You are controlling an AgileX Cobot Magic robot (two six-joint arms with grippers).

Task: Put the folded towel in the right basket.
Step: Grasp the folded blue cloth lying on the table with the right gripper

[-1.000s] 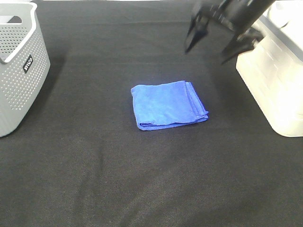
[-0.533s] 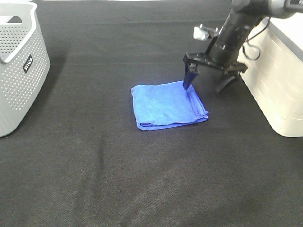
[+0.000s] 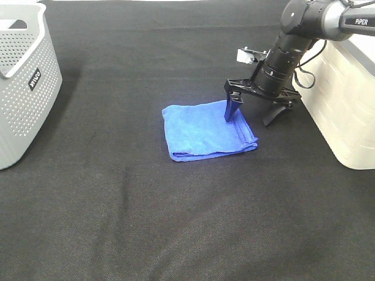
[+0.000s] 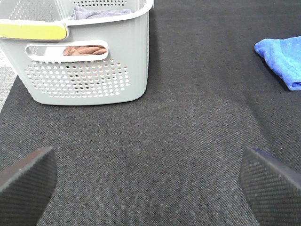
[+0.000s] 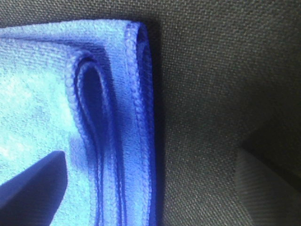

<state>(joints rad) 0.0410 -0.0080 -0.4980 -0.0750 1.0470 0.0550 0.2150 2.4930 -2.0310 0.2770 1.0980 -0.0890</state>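
Right end effector (image 3: 248, 121) — lower, at towel (image 3: 202, 130)

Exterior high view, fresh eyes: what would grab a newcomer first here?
The blue folded towel in the middle of the black tabletop stands out first. The right hand hangs open astride the towel's right edge, one finger over the towel and the other over bare tabletop. A gray perforated basket sits at the far left and a white basket at the far right.
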